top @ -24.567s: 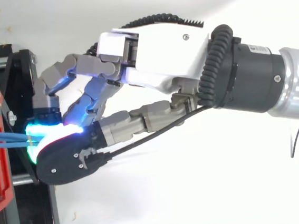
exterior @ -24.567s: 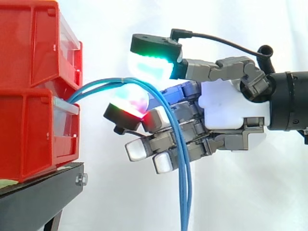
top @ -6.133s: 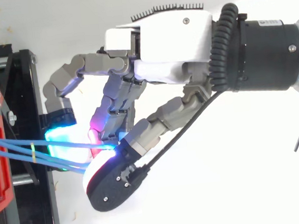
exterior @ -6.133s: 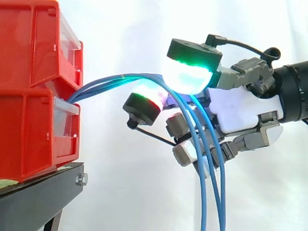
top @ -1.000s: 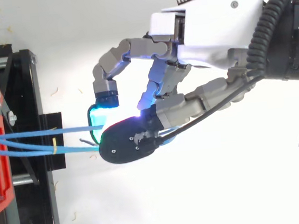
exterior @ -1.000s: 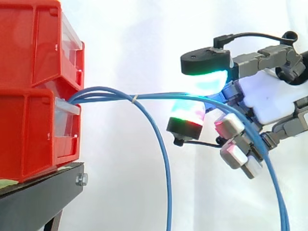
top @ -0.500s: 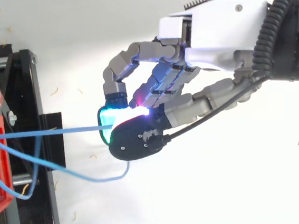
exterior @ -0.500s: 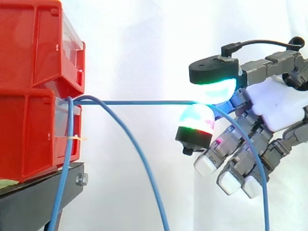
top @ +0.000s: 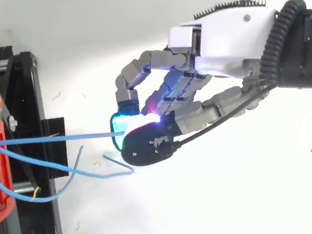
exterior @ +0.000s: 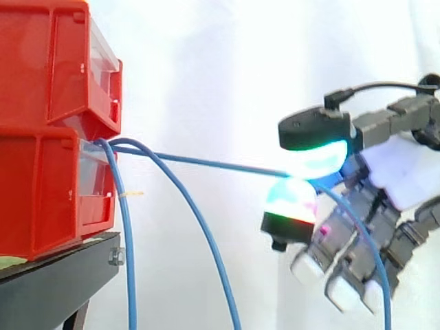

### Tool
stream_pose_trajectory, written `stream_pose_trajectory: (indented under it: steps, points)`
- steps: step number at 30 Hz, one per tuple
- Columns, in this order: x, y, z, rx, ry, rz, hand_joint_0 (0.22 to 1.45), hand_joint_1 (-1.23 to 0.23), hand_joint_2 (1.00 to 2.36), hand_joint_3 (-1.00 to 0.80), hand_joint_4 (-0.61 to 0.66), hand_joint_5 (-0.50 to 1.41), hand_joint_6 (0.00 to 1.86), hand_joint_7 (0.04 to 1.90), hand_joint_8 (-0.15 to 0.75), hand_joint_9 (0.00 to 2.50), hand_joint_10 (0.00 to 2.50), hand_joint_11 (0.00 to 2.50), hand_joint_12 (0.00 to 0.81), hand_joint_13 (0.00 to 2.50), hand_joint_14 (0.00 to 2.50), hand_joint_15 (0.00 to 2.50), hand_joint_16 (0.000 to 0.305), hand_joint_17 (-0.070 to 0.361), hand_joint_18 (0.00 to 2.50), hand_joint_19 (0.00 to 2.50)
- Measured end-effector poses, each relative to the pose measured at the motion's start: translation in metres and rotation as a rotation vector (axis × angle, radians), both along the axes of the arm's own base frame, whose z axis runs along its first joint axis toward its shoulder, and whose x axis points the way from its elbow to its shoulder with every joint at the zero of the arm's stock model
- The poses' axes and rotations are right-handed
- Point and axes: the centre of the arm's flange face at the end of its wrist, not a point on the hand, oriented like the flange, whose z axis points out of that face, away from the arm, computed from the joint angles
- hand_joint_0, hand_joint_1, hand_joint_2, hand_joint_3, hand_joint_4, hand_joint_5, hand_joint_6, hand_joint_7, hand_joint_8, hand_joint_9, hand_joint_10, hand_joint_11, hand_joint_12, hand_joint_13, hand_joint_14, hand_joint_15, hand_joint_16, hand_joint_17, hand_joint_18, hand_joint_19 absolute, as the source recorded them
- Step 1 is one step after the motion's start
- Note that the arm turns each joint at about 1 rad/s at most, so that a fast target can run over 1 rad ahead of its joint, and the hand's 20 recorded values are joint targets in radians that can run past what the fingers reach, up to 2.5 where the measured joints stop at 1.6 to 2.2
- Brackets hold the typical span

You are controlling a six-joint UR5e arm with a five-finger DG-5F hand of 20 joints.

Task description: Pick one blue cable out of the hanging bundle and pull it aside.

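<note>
Lower now than half a second ago, the hand (exterior: 405, 180) draws its captured blue cable (exterior: 206, 162) on a downward slope where it ran level before. A white curtain (exterior: 206, 62) of soft, faintly folded cloth backs the scene. Two glossy red bins (exterior: 48, 124), boxy and stacked, with clear plastic fronts, sit at the left on a matte black stand (exterior: 48, 285) with a bolt at its front corner. The hand's white shell and grey jointed fingers reach in from the right, seen from the side. Two rounded, glowing fingertips (exterior: 313, 157), green and cyan above, red-rimmed below, are clamped on the thin, smooth cable, held taut well away from the bins. The other fingers curl beneath, square white pads downward. From the pinch, the cable's tail arcs down past those fingers. Two loose blue cables (exterior: 199, 227) leave the same gap between the bins and drop in slack curves near the stand's front edge, one bearing a thin yellowish tie (exterior: 130, 194).
</note>
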Motion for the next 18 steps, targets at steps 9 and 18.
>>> stream_pose_trajectory:
  steps: [9,18]
  points:
    - [-0.004,0.006,-0.052,0.014,-0.031,0.007,0.53,-0.89,1.46,0.10,-0.27,-0.02,0.86,1.29,0.248,0.82,0.00,0.12,0.405,0.79,0.01,0.41,0.065,0.147,0.73,0.30]
    - [-0.001,0.010,-0.083,0.036,-0.130,0.020,0.53,-0.89,1.46,0.10,-0.27,-0.02,0.86,1.28,0.252,0.83,0.00,0.13,0.405,0.80,0.01,0.42,0.066,0.148,0.75,0.31]
